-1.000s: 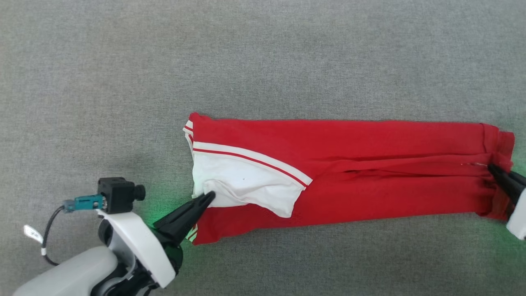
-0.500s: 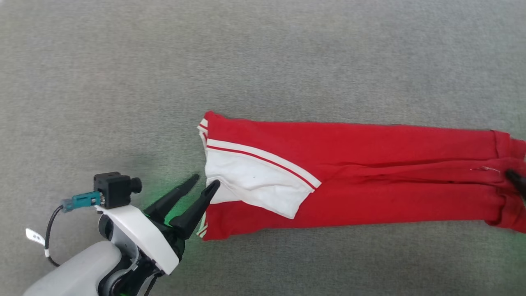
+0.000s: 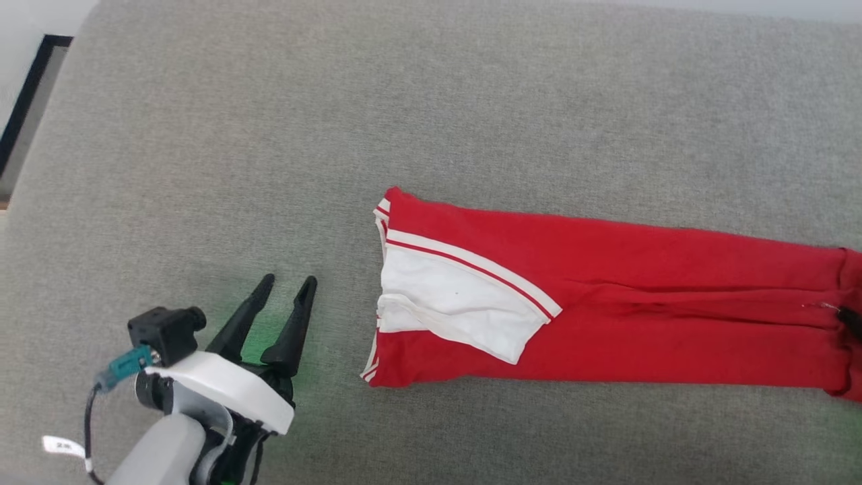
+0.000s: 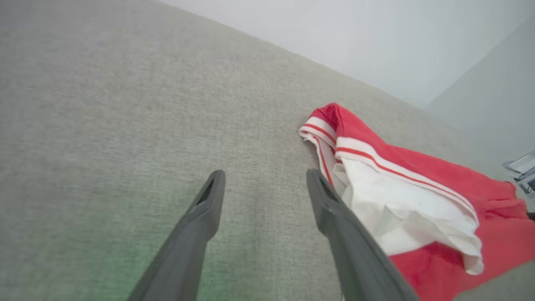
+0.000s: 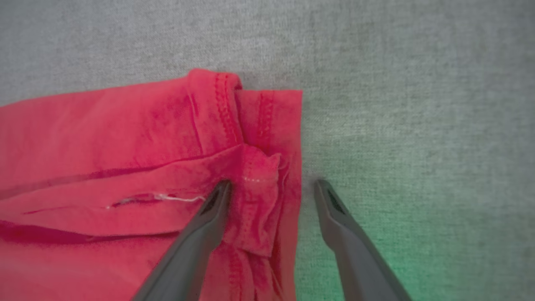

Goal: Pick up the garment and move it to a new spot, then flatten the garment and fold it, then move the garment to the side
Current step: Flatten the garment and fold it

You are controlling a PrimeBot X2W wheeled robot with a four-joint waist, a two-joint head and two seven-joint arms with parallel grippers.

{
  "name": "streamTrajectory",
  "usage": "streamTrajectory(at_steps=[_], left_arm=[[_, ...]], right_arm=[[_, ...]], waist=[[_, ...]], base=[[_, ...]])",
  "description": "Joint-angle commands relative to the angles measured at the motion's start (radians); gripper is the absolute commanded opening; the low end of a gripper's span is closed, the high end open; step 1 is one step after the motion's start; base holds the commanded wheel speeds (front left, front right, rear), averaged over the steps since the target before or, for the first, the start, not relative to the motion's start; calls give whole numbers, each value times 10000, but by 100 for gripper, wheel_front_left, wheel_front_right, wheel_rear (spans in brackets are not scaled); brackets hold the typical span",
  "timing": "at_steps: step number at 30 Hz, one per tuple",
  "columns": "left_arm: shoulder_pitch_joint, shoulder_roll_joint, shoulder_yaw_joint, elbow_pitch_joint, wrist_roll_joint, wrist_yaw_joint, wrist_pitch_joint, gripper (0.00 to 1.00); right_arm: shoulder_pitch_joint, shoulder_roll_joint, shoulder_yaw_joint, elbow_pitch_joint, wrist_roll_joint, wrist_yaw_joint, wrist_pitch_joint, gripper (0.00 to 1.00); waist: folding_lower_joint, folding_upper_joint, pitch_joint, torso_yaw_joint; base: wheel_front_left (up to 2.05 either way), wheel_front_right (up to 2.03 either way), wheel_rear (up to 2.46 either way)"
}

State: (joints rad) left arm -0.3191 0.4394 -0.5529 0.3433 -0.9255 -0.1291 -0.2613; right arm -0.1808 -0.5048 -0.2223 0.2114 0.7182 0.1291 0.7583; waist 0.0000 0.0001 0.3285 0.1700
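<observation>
The garment [image 3: 606,296], a red jersey folded into a long band, lies flat on the grey surface [image 3: 337,135] from centre to the right edge. White lining and striped trim show at its left end [image 4: 401,200]. My left gripper [image 3: 288,285] stands open at the lower left, a short way left of that end, nothing between its fingers [image 4: 200,217]. In the right wrist view my right gripper [image 5: 271,186] is open over the stitched right hem [image 5: 259,138]: one finger above the cloth, the other over bare grey fabric. A dark fingertip [image 3: 852,320] shows at the head view's right edge.
The grey fabric surface stretches wide behind and left of the garment. Its left edge, a dark-framed strip [image 3: 23,101] and pale floor show at the head view's upper left. A pale wall [image 4: 376,37] rises beyond the surface's far edge.
Both grippers opened and let go of the garment's ends. The left gripper drew back to the left, off the white lining. The head camera moved, shifting the whole picture.
</observation>
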Motion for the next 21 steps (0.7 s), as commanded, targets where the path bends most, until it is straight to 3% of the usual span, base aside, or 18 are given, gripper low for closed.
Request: streamTrajectory(at_steps=[1,13,14,15,16,17,21], left_arm=[[210,-240,315,20,406,-13,-48,100],[1468,-1767,3587,-719,5079,-20,-48,100],[1535,-1866,3790,-835,5527,-20,-49,100],[1605,-1994,3995,-919,5817,-20,-49,100],[1686,-2157,4166,-972,6043,-18,-49,100],[1738,-2216,4306,-1047,6322,-19,-49,100],[1861,-2485,4643,-1235,6812,-5,-49,100]], right_arm=[[26,424,396,315,33,27,169,100],[-366,773,1160,1118,-5,50,423,100],[-366,795,1235,1158,47,52,481,47],[-353,802,1283,1183,84,52,518,37],[-358,798,1310,1203,115,52,543,4],[-361,780,1316,1215,139,50,569,0],[-297,550,1237,1214,215,35,614,0]], waist=[[0,-1,-72,81],[0,-1,-219,115],[0,-1,-216,110],[0,-1,-210,104],[0,-1,-201,98],[0,-1,-193,89],[0,-1,-161,43]], base=[[0,0,0],[0,0,0],[0,0,0],[0,0,0],[0,0,0],[0,0,0],[0,0,0]])
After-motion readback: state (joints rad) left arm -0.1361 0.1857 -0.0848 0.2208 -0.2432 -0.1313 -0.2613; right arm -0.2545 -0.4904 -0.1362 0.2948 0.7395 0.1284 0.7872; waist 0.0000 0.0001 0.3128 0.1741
